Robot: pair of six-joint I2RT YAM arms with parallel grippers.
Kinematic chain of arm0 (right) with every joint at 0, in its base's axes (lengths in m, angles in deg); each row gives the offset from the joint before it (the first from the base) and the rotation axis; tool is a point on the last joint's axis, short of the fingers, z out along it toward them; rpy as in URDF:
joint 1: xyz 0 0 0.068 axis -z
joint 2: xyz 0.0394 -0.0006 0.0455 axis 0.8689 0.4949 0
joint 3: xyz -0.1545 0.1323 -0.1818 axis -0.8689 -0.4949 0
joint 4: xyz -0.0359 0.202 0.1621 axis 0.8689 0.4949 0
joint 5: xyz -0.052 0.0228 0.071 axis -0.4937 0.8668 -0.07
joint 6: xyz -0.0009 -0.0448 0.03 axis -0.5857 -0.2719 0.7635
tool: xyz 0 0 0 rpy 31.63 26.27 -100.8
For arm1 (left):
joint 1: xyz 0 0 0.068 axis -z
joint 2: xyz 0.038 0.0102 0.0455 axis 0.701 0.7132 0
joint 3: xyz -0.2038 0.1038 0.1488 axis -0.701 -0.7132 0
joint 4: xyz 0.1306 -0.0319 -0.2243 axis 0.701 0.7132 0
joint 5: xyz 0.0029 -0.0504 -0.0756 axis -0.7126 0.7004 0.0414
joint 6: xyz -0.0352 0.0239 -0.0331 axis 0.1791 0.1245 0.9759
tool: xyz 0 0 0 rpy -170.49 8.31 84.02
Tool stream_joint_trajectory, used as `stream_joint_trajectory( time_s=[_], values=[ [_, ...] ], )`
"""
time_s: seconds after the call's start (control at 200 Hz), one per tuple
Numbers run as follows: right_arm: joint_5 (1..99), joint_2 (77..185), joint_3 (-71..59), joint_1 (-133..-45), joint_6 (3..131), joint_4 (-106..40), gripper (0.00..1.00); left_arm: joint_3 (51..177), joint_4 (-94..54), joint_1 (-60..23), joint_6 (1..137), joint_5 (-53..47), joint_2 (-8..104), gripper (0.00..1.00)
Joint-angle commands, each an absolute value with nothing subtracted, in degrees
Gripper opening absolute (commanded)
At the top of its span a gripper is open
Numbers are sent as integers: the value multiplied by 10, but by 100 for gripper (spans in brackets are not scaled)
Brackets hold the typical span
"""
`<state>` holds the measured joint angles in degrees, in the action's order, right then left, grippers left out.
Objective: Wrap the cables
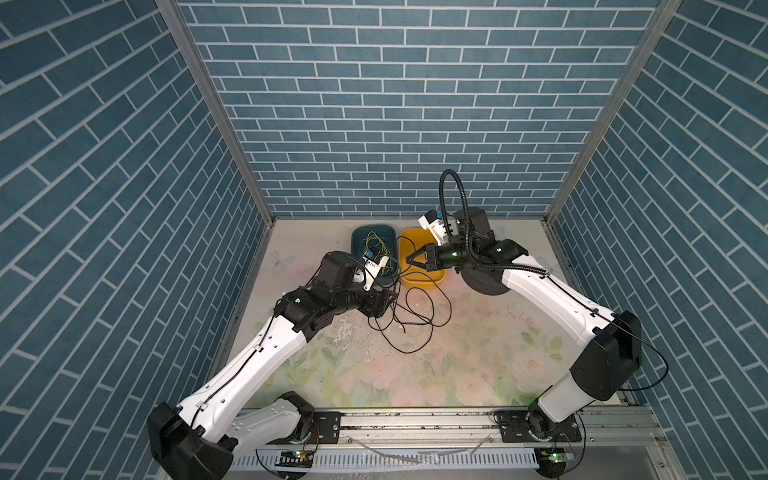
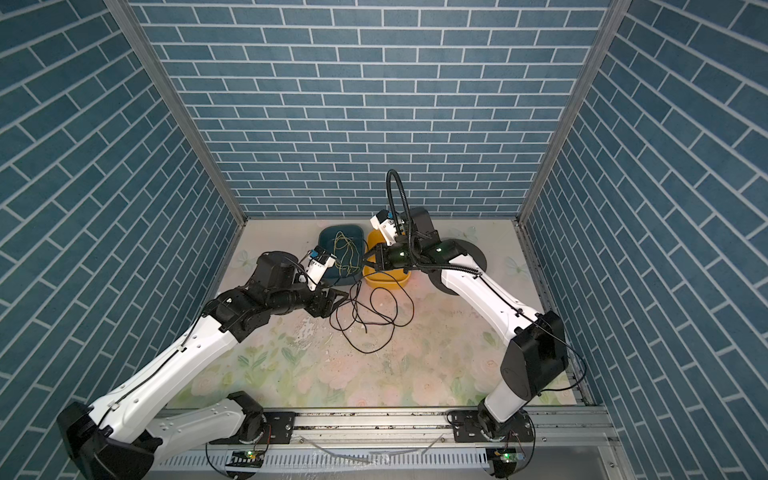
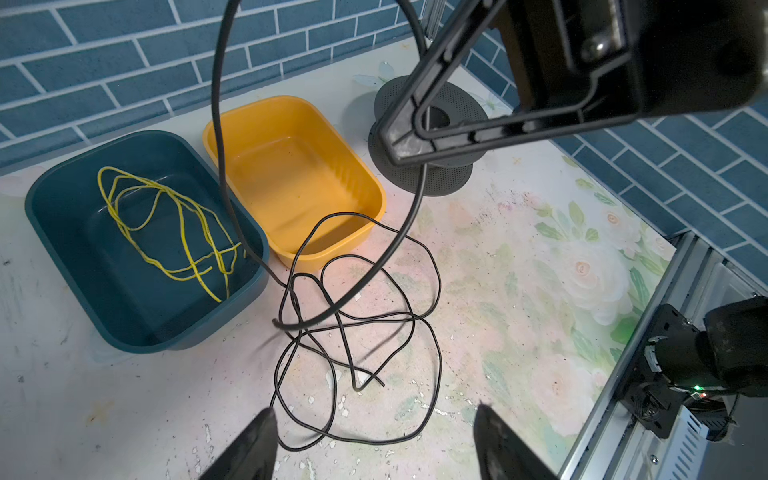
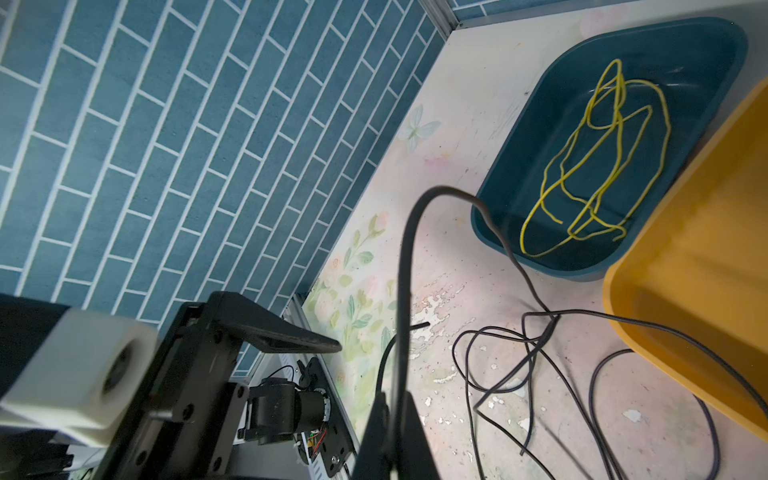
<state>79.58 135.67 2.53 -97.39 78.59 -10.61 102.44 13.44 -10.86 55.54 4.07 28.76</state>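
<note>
While its two black fingers are pressed together on a strand, the right gripper [image 1: 409, 259] pinches the long, thin, glossy black cable [image 1: 405, 322] above the rectangular yellow plastic tub [image 1: 432, 278]. In the right wrist view that strand [image 4: 401, 291] rises out from between the closed fingers, arches over and drops toward the table. In the left wrist view the black cable [image 3: 399, 245] runs through the tip of the right gripper [image 3: 399, 145] and hangs below it in a long curve.

Below that gripper, on the side toward the left gripper [image 1: 390, 299], the rest of the cable lies in loose, overlapping loops on the pale floral-printed tabletop [image 1: 478, 365]. One free end shows among them.

The left gripper [image 3: 374, 409] has its jaws spread wide above the table. Cable loops lie on the surface just ahead of its fingertips [image 3: 266, 419] and under the gap between them.

Further ahead of the left gripper sits a rectangular dark teal plastic tub [image 3: 62, 208], just beside the yellow tub [image 3: 299, 174]. It holds a loose tangle of thin yellow-green wire [image 3: 181, 220].

A hanging strand of the black cable crosses in front of the teal tub's corner; I cannot tell whether it touches the rim.

Behind the right gripper, under its arm, stands a dark grey round spool with dotted flanges [image 3: 440, 183].
</note>
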Motion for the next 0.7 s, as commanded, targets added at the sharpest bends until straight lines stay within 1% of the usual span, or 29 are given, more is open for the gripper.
stream_joint_trajectory(
  time_s=[0.0, 0.09, 0.22, 0.395, 0.49, 0.58, 0.695],
  values=[
    [853, 1371, 69, -973, 805, -98, 0, 1030, 108, -103, 541, 50, 312, 73],
    [858, 1371, 73, -974, 804, -86, 0, 1041, 102, -97, 537, 36, 330, 72],
    [871, 1371, 70, -973, 806, -86, 0, 1047, 82, -93, 540, 23, 344, 67],
    [886, 1375, 69, -974, 810, -87, 0, 1056, 71, -93, 543, 15, 356, 53],
    [887, 1378, 70, -974, 810, -87, 0, 1057, 68, -93, 538, 12, 356, 44],
    [887, 1380, 71, -973, 811, -88, 0, 1059, 68, -93, 537, 10, 355, 30],
    [887, 1383, 72, -973, 812, -92, 0, 1059, 73, -93, 535, 10, 353, 17]
  ],
)
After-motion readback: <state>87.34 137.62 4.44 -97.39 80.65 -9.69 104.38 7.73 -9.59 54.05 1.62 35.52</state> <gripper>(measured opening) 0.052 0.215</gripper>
